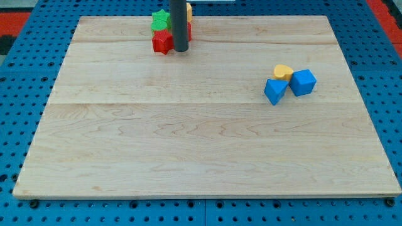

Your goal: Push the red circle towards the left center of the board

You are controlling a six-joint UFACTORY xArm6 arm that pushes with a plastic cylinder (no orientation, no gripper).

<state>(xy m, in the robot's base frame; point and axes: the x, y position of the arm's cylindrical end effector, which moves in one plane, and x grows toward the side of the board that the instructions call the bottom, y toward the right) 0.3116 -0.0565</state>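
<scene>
Dark rod down at the view's top; my tip [181, 49] touches the right flank of a red star-shaped block [162, 42]. Green star block [161, 21] behind it. Red circle block [188, 31] and a yellow block [189, 12] mostly hidden behind rod. Right side of pale wooden board [201, 163]: yellow block [283, 71], two blue blocks [274, 91] [303, 82], touching.

I am counting two blue blocks [275, 91] [303, 82], one yellow block [283, 71], one red star [162, 42] and one green star [161, 21] at twelve o'clock.
</scene>
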